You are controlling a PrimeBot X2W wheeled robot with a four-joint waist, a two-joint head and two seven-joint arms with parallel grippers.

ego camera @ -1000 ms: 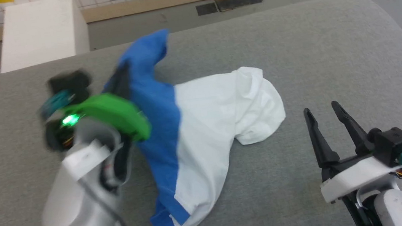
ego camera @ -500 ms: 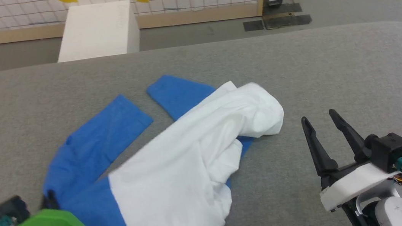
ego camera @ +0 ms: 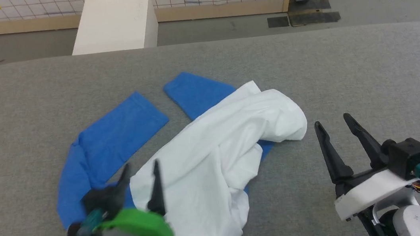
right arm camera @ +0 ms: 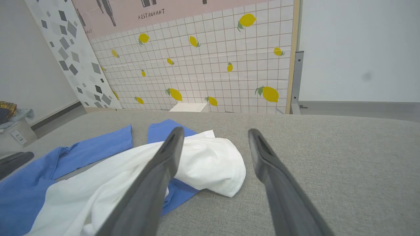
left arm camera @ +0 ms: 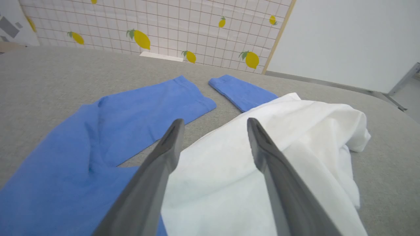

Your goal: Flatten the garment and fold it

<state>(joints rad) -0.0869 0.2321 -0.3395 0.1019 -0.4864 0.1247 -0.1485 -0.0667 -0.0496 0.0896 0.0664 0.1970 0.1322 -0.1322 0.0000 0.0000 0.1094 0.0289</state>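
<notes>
Both splayed: left gripper (ego camera: 140,166) over the garment (ego camera: 227,132), right gripper (ego camera: 332,120) beside.

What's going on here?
A two-armed robot is working on a white-and-blue garment lying on a grey padded table. The left gripper is open over the garment's near left part, holding nothing. The right gripper is open off to the right, clear of the cloth. Both blue sleeves lie flat; the white body is bunched up, not yet flattened or folded.
</notes>
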